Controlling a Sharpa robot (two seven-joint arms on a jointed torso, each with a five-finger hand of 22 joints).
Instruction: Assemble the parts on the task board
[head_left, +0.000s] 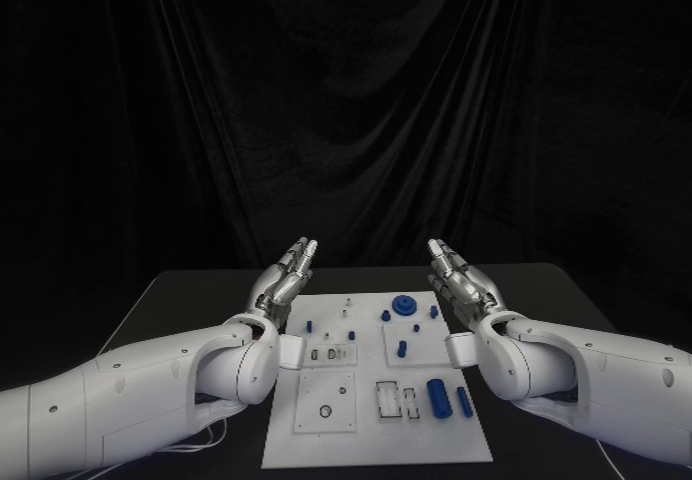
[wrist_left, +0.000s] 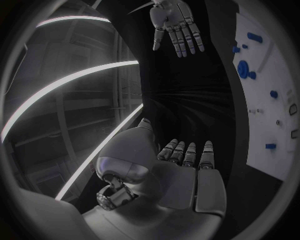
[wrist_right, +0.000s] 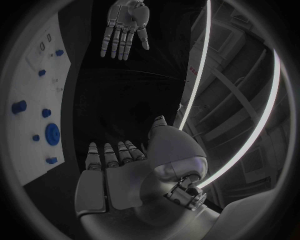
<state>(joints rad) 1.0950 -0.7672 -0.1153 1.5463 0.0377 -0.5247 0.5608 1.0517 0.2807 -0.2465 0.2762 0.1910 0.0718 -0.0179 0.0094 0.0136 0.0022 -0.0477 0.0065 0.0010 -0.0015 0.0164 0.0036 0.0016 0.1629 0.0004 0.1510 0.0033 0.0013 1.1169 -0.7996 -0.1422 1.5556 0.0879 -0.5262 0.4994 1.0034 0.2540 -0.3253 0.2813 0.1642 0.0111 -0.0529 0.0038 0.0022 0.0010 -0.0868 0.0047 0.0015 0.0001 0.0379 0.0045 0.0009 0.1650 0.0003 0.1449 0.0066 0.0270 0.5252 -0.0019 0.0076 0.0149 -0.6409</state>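
Observation:
The white task board lies in the middle of the black table, with several blue parts on it: a round gear-like piece, a short peg and two cylinders near the front. My left hand is raised over the board's far left corner, fingers straight and apart, holding nothing. My right hand mirrors it over the far right corner, also empty. In the left wrist view my own palm faces the right hand; the board curves along one side. The right wrist view shows the left hand and the board.
The black table extends on both sides of the board. A black curtain hangs behind. A thin cable lies on the table by my left arm.

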